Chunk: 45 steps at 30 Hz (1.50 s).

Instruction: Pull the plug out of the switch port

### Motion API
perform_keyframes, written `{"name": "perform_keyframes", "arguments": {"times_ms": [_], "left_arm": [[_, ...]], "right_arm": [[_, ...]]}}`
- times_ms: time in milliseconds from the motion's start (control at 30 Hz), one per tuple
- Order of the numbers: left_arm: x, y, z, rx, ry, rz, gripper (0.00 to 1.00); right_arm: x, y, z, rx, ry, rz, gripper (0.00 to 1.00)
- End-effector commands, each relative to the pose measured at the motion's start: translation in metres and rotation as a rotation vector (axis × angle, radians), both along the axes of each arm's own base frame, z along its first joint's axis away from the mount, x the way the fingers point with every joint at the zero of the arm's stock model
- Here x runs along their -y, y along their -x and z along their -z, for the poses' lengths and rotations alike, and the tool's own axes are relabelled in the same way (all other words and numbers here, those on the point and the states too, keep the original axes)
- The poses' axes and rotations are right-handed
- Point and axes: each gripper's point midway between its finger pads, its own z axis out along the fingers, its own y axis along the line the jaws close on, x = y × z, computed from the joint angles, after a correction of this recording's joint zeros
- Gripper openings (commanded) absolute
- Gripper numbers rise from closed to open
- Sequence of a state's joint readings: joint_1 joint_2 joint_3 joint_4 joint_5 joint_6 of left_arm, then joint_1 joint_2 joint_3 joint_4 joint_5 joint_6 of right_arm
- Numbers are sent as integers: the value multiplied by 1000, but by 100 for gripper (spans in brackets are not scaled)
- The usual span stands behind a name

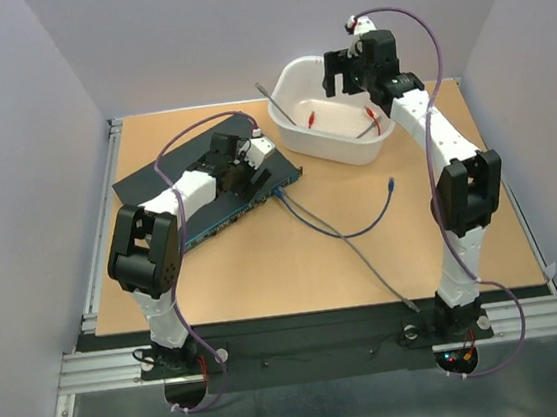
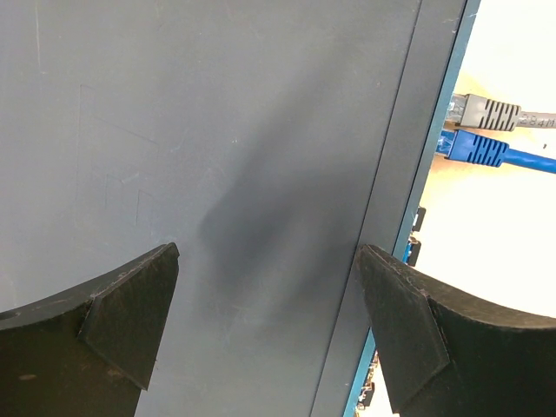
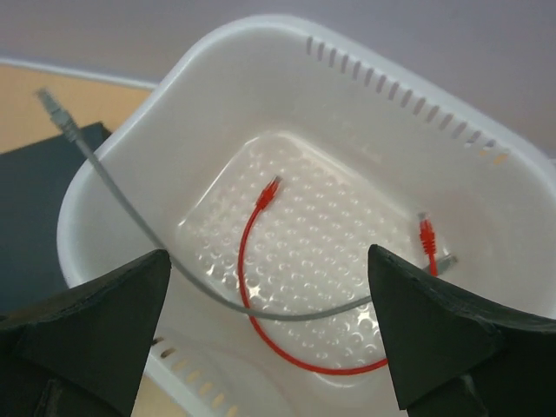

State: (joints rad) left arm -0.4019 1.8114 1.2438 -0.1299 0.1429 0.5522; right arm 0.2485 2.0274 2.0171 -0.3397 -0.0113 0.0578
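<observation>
**A:** First entry, far left?

**B:** Switch. It is a flat rectangular box with a matte blue-black lid, faintly scuffed, and a blue-tinted long edge carrying small sockets. It lies askew at 9 o'clock on the tan wood-grain surface.

**A:** And the fingers over it?

**B:** Left fingers are black, wedge-shaped and rough-faced. They are spread wide over the lid and grasp nothing. I cannot tell whether their tips touch the lid.

**A:** Plugs?

**B:** There are two, at 2 o'clock in the left wrist view, outside the span of the fingers and beyond the right-hand one. The grey plug has a ribbed boot and a clear tip. The blue plug, just below it, is ribbed too. Both butt against the socket edge, and the switch's rim hides how they sit in the ports.

**A:** Leads?

**B:** The blue cable curves towards 3 o'clock, and the grey cable runs towards 5 o'clock. Both lie slack.

**A:** Far right?

**B:** White tub: glossy plastic, rounded corners, slotted rim and a dimpled floor, at 1 o'clock. Inside lie a thin red cable and a second grey lead that hangs over the rim.

**A:** And the right fingers?

**B:** Right fingers are released and fully parted above the tub, well apart from the switch. The frame cuts off their bases.
</observation>
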Motion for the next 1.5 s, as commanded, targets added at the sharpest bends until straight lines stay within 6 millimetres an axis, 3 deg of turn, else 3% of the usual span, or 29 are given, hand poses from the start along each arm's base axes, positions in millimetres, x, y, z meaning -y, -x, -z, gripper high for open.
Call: {"name": "perform_keyframes", "arguments": {"times_ms": [0, 67, 100, 167, 200, 233, 300, 400, 533, 733, 900, 1000, 1067, 1100, 1167, 1233, 1467], "left_arm": [[5, -6, -14, 28, 19, 8, 96], [5, -6, -13, 23, 22, 8, 96], [6, -5, -11, 17, 26, 12, 96], [6, -3, -8, 7, 28, 16, 96], [6, -2, -5, -2, 26, 15, 96], [5, -2, -3, -6, 22, 10, 96], [4, 0, 2, -22, 21, 9, 96], [6, 3, 9, -45, 28, 6, 96], [4, 2, 17, -59, 22, -10, 96], [4, 1, 16, -52, 25, -11, 95], [5, 1, 22, -63, 23, -11, 96], [4, 1, 24, -64, 18, -15, 96], [4, 1, 25, -63, 17, -14, 96], [3, 0, 23, -57, 18, -14, 95], [4, 0, 23, -56, 20, -12, 95], [5, 0, 23, -57, 24, -12, 95], [6, -1, 17, -46, 29, -10, 95]], "right_arm": [[-51, 55, -48, 62, -74, -261, 99], [-72, 76, -33, 35, -70, -325, 100], [-85, 93, -1, -34, -82, -365, 99], [-94, 113, 13, -90, -175, -388, 94], [-97, 132, 57, -193, -202, -415, 91], [-105, 138, 53, -176, -258, -424, 88], [-112, 153, 81, -214, -330, -416, 88], [-135, 172, 101, -262, -430, -464, 88], [-143, 172, 128, -306, -614, -404, 78], [-163, 164, 169, -416, -729, -424, 68], [-165, 153, 188, -427, -749, -387, 60], [-164, 162, 201, -471, -772, -377, 55], [-164, 169, 199, -457, -765, -372, 55], [-162, 167, 185, -409, -754, -350, 55], [-161, 176, 188, -382, -684, -307, 54], [-161, 181, 172, -341, -641, -289, 55], [-158, 199, 174, -302, -658, -201, 54]]}}
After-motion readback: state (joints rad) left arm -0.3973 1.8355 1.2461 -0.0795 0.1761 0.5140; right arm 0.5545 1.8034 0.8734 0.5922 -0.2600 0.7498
